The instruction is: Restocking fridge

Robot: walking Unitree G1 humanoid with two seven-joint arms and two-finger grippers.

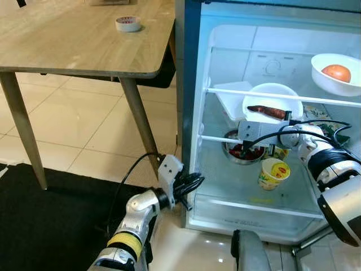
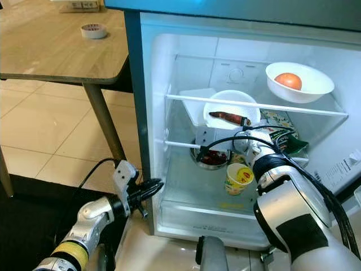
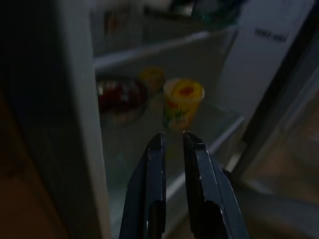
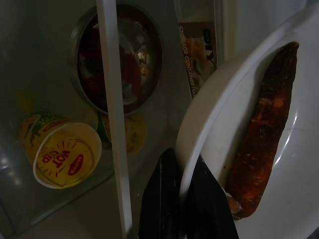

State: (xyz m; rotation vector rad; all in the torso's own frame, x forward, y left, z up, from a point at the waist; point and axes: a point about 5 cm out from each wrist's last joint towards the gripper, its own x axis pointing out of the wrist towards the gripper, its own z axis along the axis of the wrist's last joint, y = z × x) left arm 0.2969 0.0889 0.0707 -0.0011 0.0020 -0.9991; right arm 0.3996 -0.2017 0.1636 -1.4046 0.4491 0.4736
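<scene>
The fridge [image 1: 192, 113] stands open. On its middle glass shelf [image 1: 225, 91] a white bowl [image 1: 272, 95] holds a long reddish-brown piece of food [image 1: 266, 111]. My right gripper [image 4: 183, 199] reaches in from the right and is shut on that bowl's rim [image 4: 199, 134]. Below the shelf are a steel bowl of red food [image 1: 242, 151] and a yellow instant-noodle cup [image 1: 273, 172], with a second yellow cup [image 1: 277, 151] behind it. My left gripper [image 1: 192, 183] hovers at the fridge's lower left edge, slightly open, with nothing in it.
Another white bowl with an orange fruit [image 1: 337, 72] sits on the upper right shelf. A white container [image 1: 231, 99] and a green packet [image 1: 333, 127] sit beside the held bowl. A wooden table [image 1: 84, 45] carrying a tape roll [image 1: 128, 23] stands left, over a black mat [image 1: 45, 220].
</scene>
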